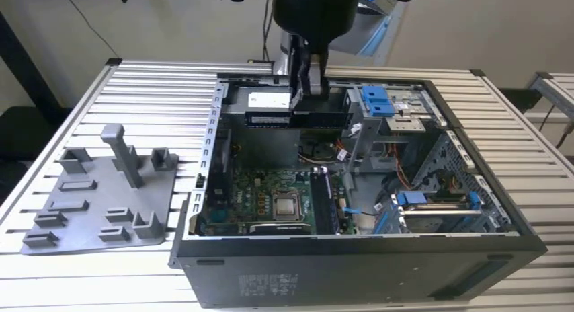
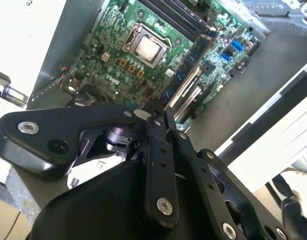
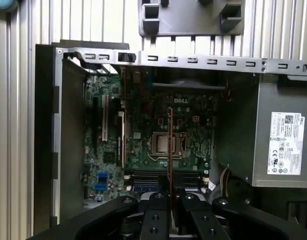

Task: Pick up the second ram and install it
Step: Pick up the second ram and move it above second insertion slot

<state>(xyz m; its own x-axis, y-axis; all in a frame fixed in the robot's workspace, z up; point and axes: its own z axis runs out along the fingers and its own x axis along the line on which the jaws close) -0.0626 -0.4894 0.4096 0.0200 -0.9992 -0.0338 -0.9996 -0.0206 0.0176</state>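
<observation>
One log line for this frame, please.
step: install second ram | jaws: shut on second ram | ram: in the air over open case, above motherboard | seated: no

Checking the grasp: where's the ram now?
Clamped in the pincer, the ram hangs edge-on above the motherboard inside the case, in the first wrist view.
</observation>
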